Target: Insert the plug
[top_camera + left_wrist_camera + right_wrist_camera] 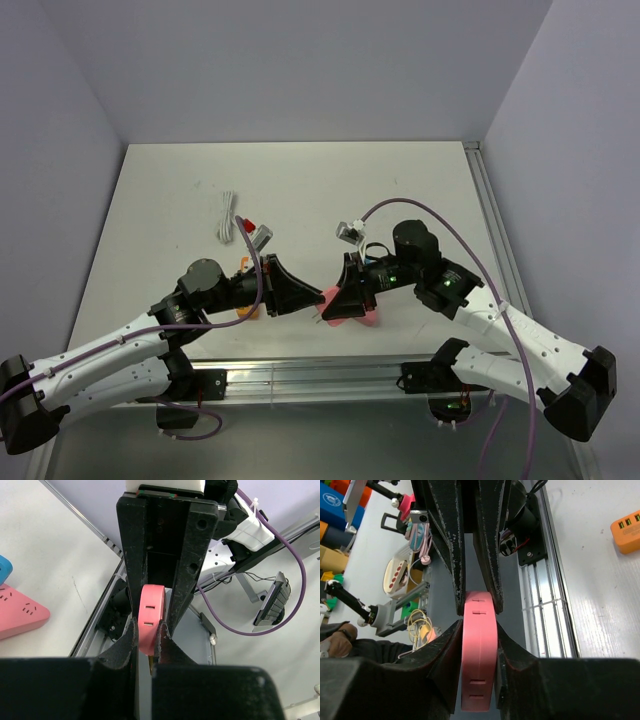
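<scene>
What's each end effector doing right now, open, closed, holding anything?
The left end effector is closed on the pink slotted piece.
The right end effector is closed on that same pink slotted piece.

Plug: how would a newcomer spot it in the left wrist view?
Find the pink socket block on the table at the view's left edge. The plug is just above it, cut by the frame. It alone is bright blue.

White desk [330, 180], and here's the spread: a coiled white cable [225, 216] sits far left, with a small red object [260, 237] just beside it. An orange charger block [626, 524] lies flat near the front edge. The pink socket block [20, 615] lies flat too, with the plug [3, 569] just beyond it, cropped by the frame.
</scene>
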{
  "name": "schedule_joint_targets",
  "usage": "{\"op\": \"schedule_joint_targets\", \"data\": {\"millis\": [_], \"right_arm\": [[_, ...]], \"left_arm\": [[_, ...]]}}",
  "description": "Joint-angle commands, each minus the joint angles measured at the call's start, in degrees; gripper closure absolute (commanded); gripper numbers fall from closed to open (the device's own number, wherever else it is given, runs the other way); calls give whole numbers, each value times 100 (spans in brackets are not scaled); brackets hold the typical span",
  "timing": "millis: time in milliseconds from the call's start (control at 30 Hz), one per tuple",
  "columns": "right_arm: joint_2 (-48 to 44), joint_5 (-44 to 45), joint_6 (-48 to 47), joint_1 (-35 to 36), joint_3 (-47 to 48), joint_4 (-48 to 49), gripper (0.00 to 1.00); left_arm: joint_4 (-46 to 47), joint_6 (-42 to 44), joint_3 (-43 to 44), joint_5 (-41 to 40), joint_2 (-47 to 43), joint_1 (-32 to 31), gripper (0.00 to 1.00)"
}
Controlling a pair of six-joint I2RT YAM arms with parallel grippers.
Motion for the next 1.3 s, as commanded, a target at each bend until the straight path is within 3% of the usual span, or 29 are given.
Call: {"op": "schedule_joint_targets", "data": {"millis": [0,233,367,400,567,700,800,833,933,1067,1267], "right_arm": [[81,-25,-22,-14,88,203,66],[160,-148,145,-14,88,441,71],[160,-174,206,-14,70,502,88],[152,-192,250,-14,44,563,100],[99,255,102,-14,52,275,100],[20,1010,-83,-5,70,-314,100],[-77,1941,-101,-23,70,-929,100],[-94,2640,-101,-57,96,-1339,100],[19,3358,118,-180,219,-2132,100],[221,4707,408,-383,438,-3108,100],[520,4906,365,-786,492,-3892,100]], "left_arm": [[273,-61,25,-8,-82,31,100],[281,-61,25,18,-64,40,100],[316,-61,7,44,-64,40,100],[308,-52,7,53,-64,40,100],[115,18,95,-43,-20,40,99],[-578,211,253,-779,-134,40,50],[-1343,343,402,-1726,-406,40,33],[-1675,378,437,-1940,-511,40,32],[-2170,501,543,-2572,-539,40,31],[-1943,703,429,-2593,-294,40,31],[-1074,932,183,-2417,629,40,34]]}}
